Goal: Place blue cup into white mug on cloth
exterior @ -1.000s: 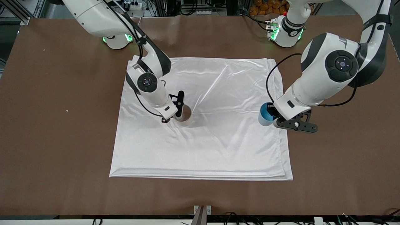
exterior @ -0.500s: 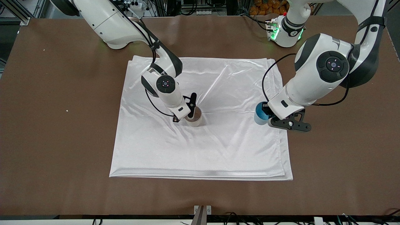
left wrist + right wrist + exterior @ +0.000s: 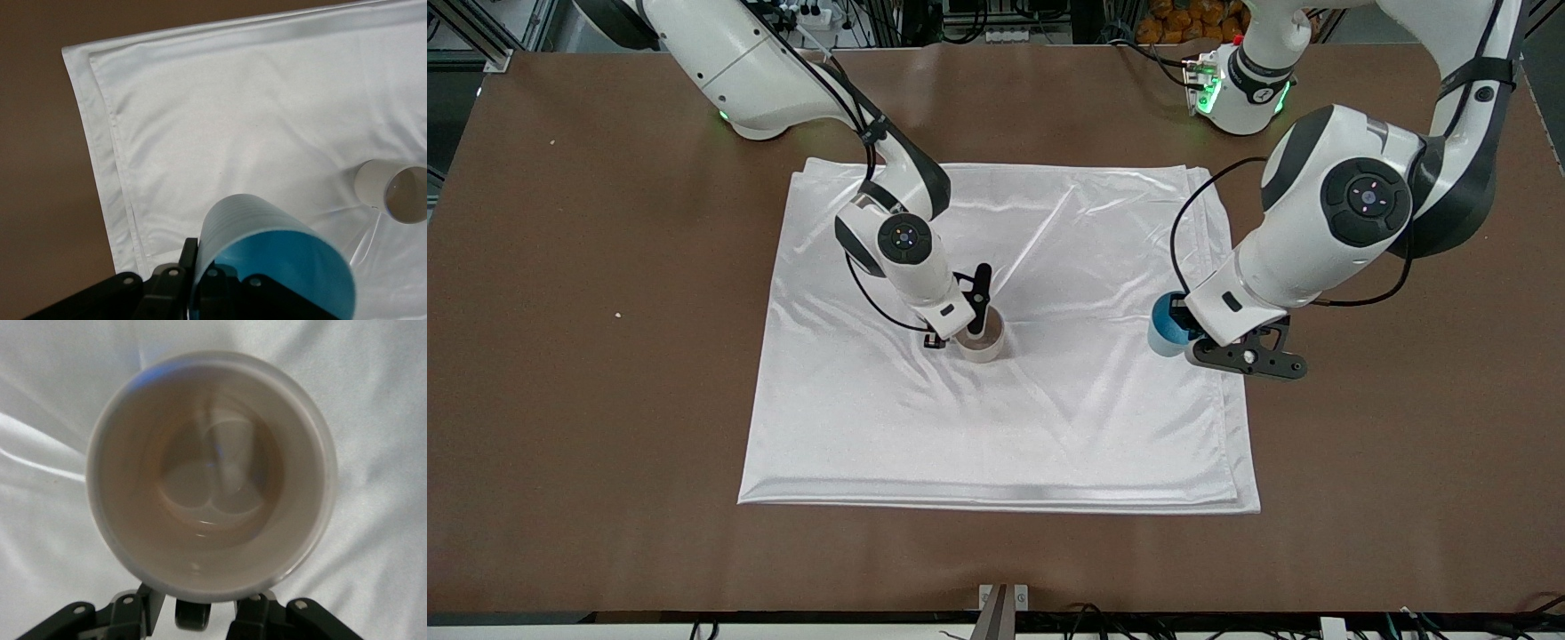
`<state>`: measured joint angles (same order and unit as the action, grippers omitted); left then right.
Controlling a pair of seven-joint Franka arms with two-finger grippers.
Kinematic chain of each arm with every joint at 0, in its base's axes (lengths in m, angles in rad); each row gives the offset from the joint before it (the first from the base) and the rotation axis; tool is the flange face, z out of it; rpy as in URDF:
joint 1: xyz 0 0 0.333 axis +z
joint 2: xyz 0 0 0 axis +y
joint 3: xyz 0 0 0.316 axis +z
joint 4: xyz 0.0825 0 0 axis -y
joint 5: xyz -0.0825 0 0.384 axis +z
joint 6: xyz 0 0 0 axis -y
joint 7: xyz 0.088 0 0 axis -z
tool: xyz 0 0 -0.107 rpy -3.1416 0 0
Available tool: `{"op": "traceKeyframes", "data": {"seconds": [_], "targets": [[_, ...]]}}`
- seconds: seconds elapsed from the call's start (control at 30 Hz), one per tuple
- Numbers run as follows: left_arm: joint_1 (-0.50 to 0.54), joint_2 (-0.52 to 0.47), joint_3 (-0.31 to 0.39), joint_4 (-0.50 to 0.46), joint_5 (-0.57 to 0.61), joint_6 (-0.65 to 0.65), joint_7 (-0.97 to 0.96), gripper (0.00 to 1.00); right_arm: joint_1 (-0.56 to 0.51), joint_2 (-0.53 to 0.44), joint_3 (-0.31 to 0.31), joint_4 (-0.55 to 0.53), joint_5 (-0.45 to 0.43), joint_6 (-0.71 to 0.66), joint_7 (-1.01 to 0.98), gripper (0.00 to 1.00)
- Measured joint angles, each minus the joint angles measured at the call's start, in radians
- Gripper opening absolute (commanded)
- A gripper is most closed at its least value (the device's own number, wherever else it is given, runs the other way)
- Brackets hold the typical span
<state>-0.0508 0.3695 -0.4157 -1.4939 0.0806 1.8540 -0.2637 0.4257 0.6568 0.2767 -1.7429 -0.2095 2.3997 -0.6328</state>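
Left claw (image 3: 1199, 340): clamped on the cup (image 3: 1164, 325), over the cloth's (image 3: 1049, 427) 3 o'clock edge.
Right claw (image 3: 971, 322): at the mug (image 3: 982, 339); fingers about half open and opening.
Mug: upright on the cloth, near its centre.
Counter (image 3: 605, 400): brown.

Small off-white round mug (image 3: 982, 337): shifted along the shiny white cloth (image 3: 996, 418) toward the left arm's end.
Right pincer (image 3: 960, 331): travelled with it.
Small light-blue tapered cup (image 3: 1163, 326): carried slightly inward by left pincer (image 3: 1209, 342).

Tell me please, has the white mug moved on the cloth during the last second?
Yes. The white mug moved across the cloth toward the left arm's end.
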Motion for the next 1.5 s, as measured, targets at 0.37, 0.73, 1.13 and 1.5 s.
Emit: {"op": "traceKeyframes", "data": {"seconds": [0.37, 0.73, 1.13, 1.5], "targets": [[-0.051, 0.001, -0.005, 0.007, -0.002, 0.003, -0.095, 0.0, -0.014, -0.007, -0.014, 0.034, -0.007, -0.001, 0.005, 1.0], [-0.173, 0.041, -0.005, 0.031, -0.002, 0.04, -0.269, 0.0, -0.064, -0.105, -0.015, 0.055, -0.007, -0.146, 0.005, 1.0], [-0.254, 0.128, -0.004, 0.033, -0.002, 0.18, -0.4, 0.0, -0.149, -0.341, -0.013, 0.062, 0.021, -0.415, -0.008, 1.0], [-0.364, 0.175, 0.022, 0.039, -0.002, 0.261, -0.513, 0.0, -0.297, -0.545, -0.016, 0.061, 0.131, -0.601, -0.082, 1.0]]}}
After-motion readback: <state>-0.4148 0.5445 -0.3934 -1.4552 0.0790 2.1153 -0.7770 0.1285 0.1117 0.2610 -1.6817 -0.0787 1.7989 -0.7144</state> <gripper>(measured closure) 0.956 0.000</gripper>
